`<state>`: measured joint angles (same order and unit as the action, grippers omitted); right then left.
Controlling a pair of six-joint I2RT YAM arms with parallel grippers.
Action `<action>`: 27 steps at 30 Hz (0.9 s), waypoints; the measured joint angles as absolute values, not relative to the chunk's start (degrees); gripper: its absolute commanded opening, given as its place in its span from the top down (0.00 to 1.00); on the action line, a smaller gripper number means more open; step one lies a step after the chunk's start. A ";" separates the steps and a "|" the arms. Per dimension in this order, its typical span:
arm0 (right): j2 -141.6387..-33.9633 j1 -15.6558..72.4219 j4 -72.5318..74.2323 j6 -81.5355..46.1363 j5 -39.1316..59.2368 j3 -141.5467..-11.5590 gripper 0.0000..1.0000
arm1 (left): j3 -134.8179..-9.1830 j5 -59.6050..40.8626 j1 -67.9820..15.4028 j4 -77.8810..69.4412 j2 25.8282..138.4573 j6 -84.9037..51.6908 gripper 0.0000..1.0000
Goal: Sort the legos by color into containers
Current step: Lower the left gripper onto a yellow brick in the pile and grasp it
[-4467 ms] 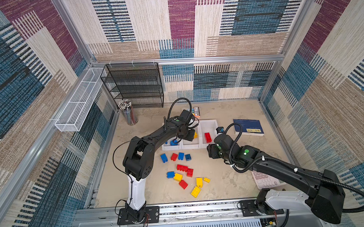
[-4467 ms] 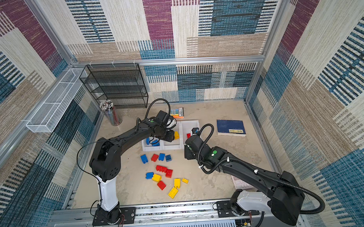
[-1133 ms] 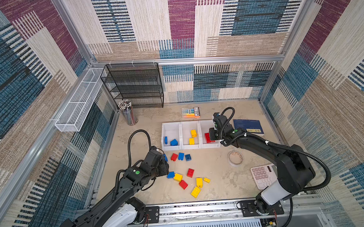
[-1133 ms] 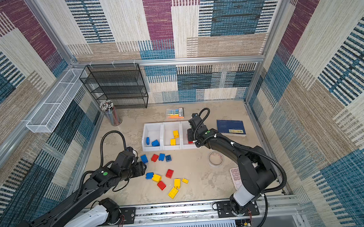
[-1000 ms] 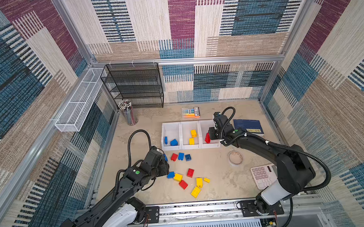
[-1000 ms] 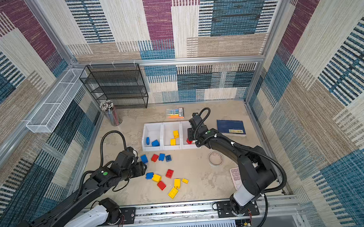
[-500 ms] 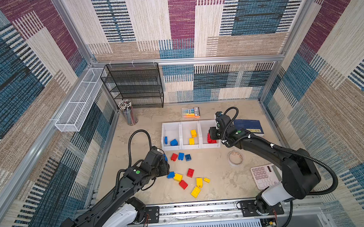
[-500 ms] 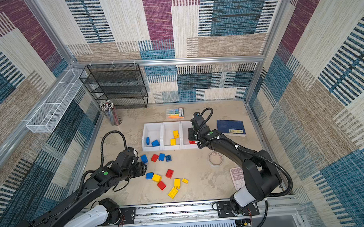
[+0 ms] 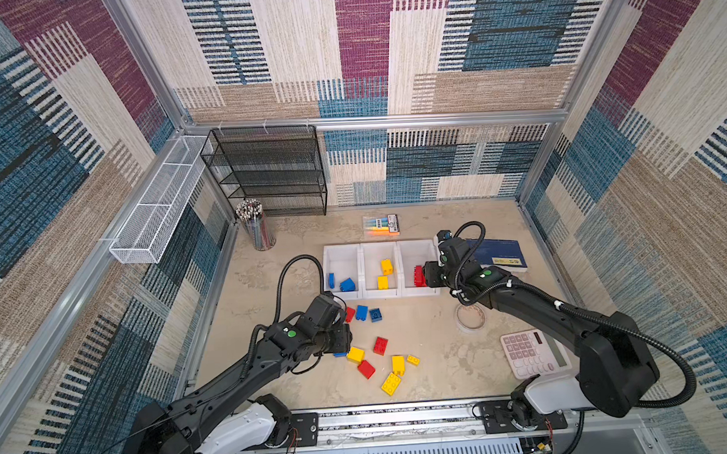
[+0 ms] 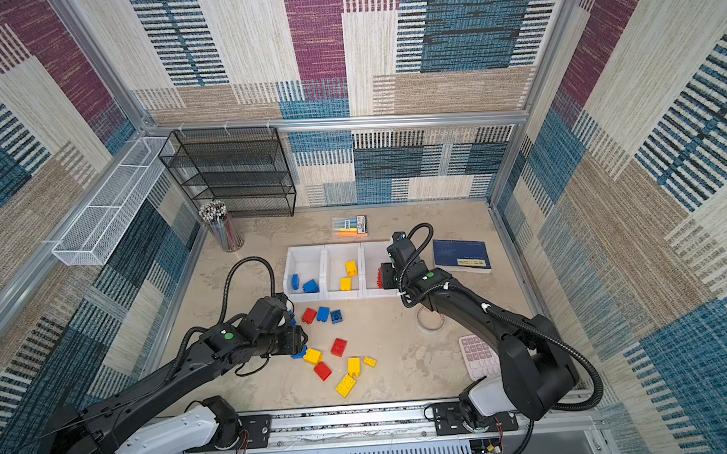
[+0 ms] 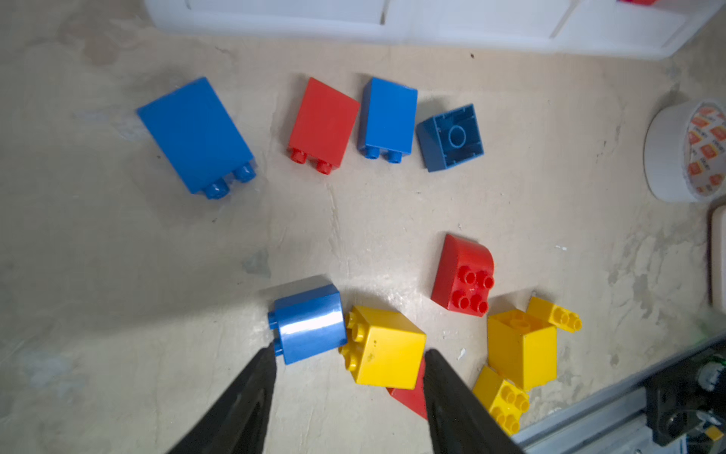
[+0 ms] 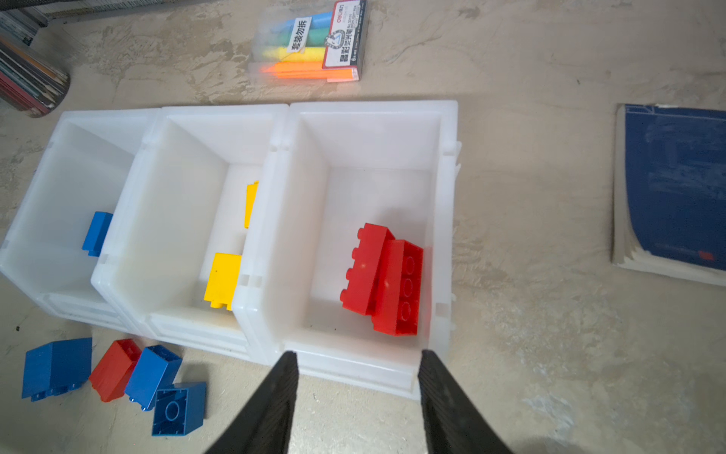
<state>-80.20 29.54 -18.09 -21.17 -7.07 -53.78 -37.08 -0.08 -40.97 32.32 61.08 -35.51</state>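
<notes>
The left gripper (image 11: 349, 351), spread, hangs over a glossy blue brick (image 11: 308, 324) and yellow brick (image 11: 387, 348) on the mottled table (image 11: 118, 275). The right gripper (image 12: 358, 353), spread too, faces the smooth white bin (image 12: 373, 137) holding studded red bricks (image 12: 383, 279).

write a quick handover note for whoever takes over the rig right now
Left gripper: open, empty, poised at a blue brick and a yellow brick on the table.
Right gripper: open, empty, at the front lip of the right bin.
Done: two blue in the left bin, two yellow in the middle bin, two red bricks in the right bin.
Left: eleven loose bricks, four blue, three red, four yellow.
</notes>
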 measured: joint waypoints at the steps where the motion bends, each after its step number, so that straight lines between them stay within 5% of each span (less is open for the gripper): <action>1: -79.66 29.54 -18.33 -21.56 -7.05 -53.45 0.47 | -37.12 0.23 -41.98 32.01 62.26 -35.29 0.37; 15: -73.25 29.56 -20.29 -25.52 -7.66 -49.23 0.46 | -39.81 2.87 -48.21 29.28 73.95 -32.01 0.37; 27: -72.60 29.56 -20.86 -26.30 -7.68 -48.97 0.46 | -40.56 3.07 -50.41 28.38 78.08 -31.33 0.47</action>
